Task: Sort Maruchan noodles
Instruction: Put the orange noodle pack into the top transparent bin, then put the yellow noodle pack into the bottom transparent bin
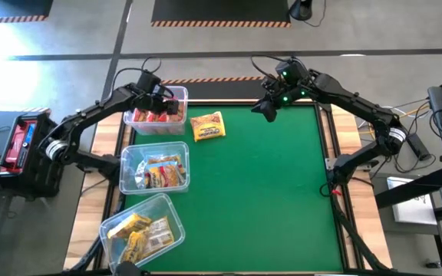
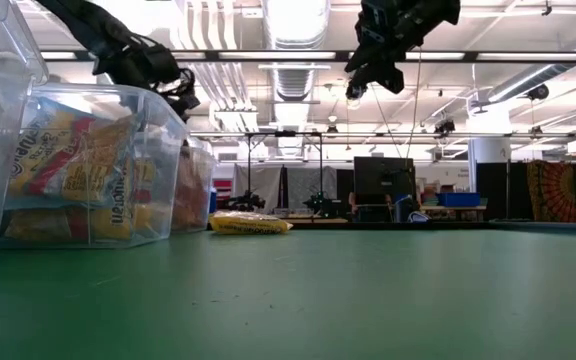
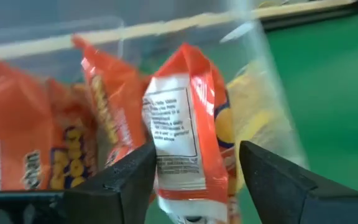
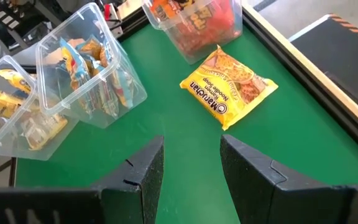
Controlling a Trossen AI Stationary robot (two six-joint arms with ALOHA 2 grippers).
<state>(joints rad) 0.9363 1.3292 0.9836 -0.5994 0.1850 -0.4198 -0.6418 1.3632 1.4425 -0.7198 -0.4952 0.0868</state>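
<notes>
Jaws of the left gripper stand apart around a red packet; lifting straight clears the bin.

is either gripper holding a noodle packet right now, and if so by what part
Right gripper: nothing, open above the bare mat. Left gripper: over the red-packet bin, a red packet stands between its parted fingers; whether they touch it cannot be told.

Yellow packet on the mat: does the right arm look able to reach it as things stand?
Probably yes. The yellow packet lies alone on the green mat beside the red-packet bin, and the right pincer hangs open above with nothing between.
</notes>
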